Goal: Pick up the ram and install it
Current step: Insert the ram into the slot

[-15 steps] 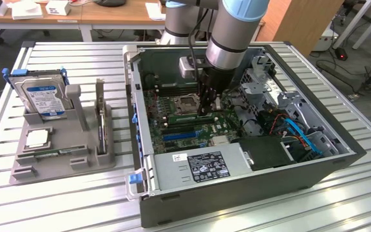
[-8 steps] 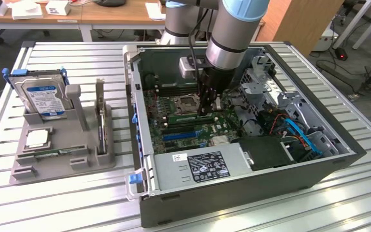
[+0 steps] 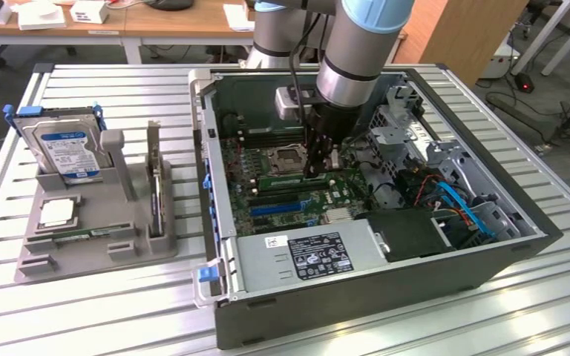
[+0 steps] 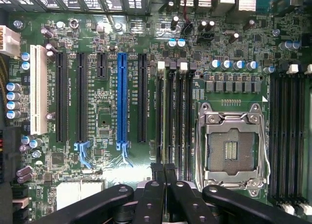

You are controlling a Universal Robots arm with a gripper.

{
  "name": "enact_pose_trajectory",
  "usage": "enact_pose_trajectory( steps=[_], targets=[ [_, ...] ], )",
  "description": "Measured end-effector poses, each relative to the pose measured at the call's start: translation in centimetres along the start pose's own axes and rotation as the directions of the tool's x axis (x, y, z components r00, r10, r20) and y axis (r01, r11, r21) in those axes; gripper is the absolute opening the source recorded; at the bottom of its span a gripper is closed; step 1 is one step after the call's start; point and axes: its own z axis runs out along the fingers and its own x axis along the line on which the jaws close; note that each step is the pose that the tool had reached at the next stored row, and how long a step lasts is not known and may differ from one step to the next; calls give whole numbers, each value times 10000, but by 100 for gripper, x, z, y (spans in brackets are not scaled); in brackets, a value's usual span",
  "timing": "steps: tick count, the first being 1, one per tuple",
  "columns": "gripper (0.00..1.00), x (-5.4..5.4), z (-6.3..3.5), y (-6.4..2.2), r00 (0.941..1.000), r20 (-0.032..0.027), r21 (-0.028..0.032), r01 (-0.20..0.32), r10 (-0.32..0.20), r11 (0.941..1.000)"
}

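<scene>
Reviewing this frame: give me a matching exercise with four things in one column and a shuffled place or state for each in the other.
1. hard drive
2. gripper
3. power supply
4. long expansion slot

a. blue, empty
b. shut, over the motherboard
c. upright in the grey holder
d. in a corner of the case

Pairs: 1-c, 2-b, 3-d, 4-a
</scene>
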Motion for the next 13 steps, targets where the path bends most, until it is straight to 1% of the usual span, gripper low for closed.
enact_pose_trajectory(
  steps=[3,6,13],
  targets=[
    [10,2,1,-1,10000,-31,0,0,0,10000],
    [10,2,1,-2,10000,-46,0,1,-1,10000],
    [10,-8,1,-1,9999,-125,1,-3,3,10000]
  ],
)
